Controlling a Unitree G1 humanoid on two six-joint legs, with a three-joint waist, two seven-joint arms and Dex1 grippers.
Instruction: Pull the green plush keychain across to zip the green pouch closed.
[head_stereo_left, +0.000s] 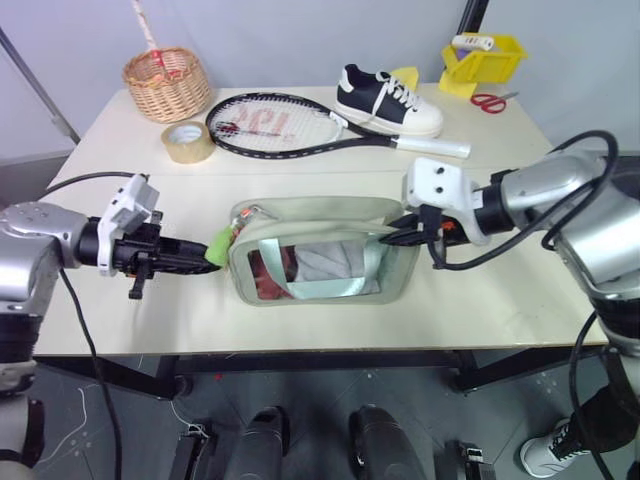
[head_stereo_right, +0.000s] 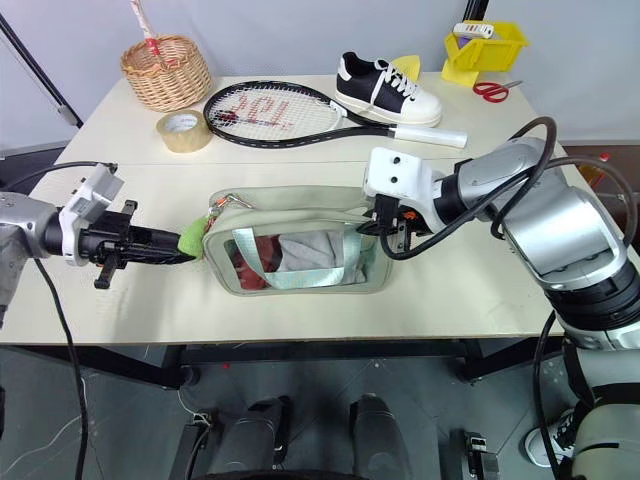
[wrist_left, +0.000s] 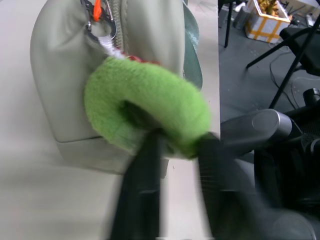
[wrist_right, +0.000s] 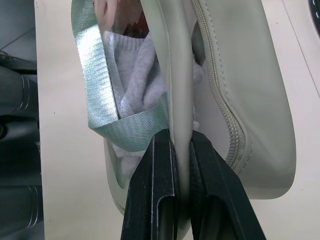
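Note:
The green pouch (head_stereo_left: 320, 262) lies near the table's front edge, with its clear window and mint band facing me and cloth inside. The green plush keychain (head_stereo_left: 219, 248) hangs off the pouch's left end on a clip. My left gripper (head_stereo_left: 205, 258) comes in level from the left and is closing on it. In the left wrist view both fingers (wrist_left: 142, 175) are still apart at the fuzzy ring (wrist_left: 150, 105). My right gripper (head_stereo_left: 395, 238) is shut on the pouch's upper edge at its right end. In the right wrist view the pale rim (wrist_right: 181, 120) sits pinched between that gripper's fingers.
Behind the pouch lie a tennis racket (head_stereo_left: 275, 125) and a roll of brown tape (head_stereo_left: 187, 141). A wicker basket (head_stereo_left: 167, 84) stands at the back left. A black-and-white sneaker (head_stereo_left: 388, 100), a yellow bin (head_stereo_left: 485, 62) and red scissors (head_stereo_left: 490, 102) are at the back right.

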